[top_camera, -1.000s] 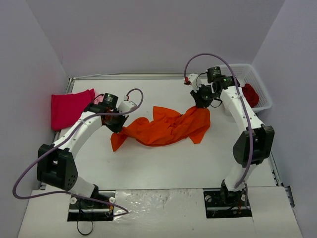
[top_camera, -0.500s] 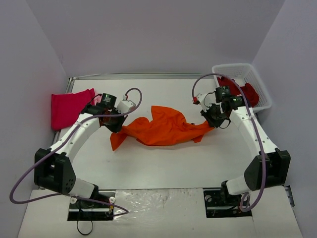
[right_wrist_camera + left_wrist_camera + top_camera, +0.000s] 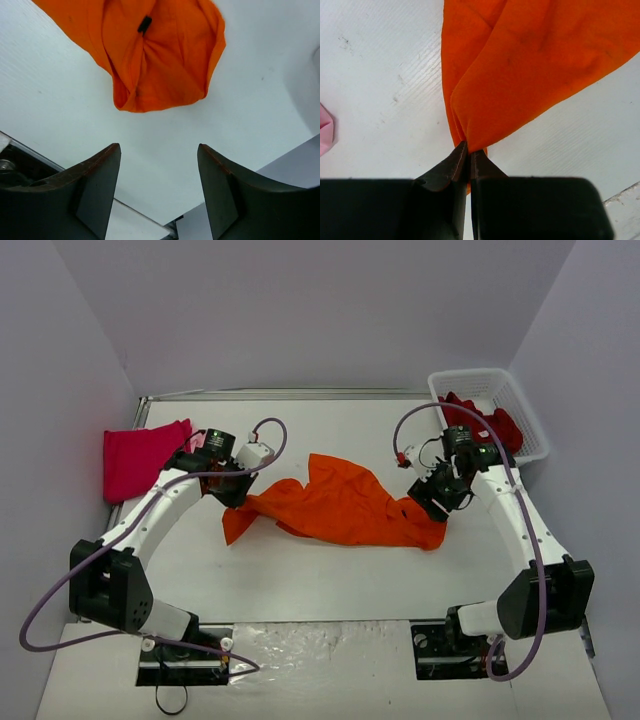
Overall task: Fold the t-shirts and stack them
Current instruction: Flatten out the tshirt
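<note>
One floppy, prob. lightweight orange t-shirt (image 3: pixel 340 505): left gripper (image 3: pixel 468 150) pinching a bunched edge, right gripper (image 3: pixel 159 147) open & empty; best grabbed at hem corners.

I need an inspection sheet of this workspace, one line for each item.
Surface: white table, faintly scuffed.
Job's things: orange t-shirt crumpled at centre; magenta-pink t-shirt folded at left edge; dark red t-shirts in the basket.
Clutter: basket only, far right corner.
Grippers: left gripper shut on the orange t-shirt's left end; right gripper open, empty, near its right end.
Cables: purple cables loop along both arms.
Surroundings: plain pale walls; black electronics trays and metal rails at the table's edges.
</note>
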Controlling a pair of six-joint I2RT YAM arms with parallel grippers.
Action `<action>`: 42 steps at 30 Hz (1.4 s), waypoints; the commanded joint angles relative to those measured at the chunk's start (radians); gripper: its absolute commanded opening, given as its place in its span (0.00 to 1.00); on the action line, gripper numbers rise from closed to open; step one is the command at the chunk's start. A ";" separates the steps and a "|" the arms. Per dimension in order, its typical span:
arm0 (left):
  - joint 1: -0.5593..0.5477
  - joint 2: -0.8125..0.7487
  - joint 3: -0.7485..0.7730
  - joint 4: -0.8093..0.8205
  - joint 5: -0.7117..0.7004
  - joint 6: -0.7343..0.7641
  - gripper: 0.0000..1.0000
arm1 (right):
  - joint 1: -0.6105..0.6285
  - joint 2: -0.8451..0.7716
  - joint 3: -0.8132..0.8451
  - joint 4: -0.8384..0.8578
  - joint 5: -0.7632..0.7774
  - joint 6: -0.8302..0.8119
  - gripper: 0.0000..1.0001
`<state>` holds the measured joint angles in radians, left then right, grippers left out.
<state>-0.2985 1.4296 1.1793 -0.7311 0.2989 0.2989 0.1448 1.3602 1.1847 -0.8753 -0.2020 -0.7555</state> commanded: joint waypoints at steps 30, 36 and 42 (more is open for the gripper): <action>0.041 -0.040 -0.020 0.010 0.032 -0.007 0.02 | 0.001 0.870 0.702 -0.240 -0.590 -0.102 0.40; 0.041 -0.032 -0.018 0.012 0.032 -0.009 0.02 | 0.001 0.884 0.684 -0.241 -0.579 -0.114 0.40; 0.041 -0.031 -0.020 0.012 0.035 -0.006 0.03 | 0.001 0.896 0.673 -0.240 -0.574 -0.123 0.39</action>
<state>-0.2661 1.4250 1.1484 -0.7200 0.3214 0.2985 0.1448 2.2440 1.8591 -1.0492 -0.7673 -0.8593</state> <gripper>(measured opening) 0.034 0.397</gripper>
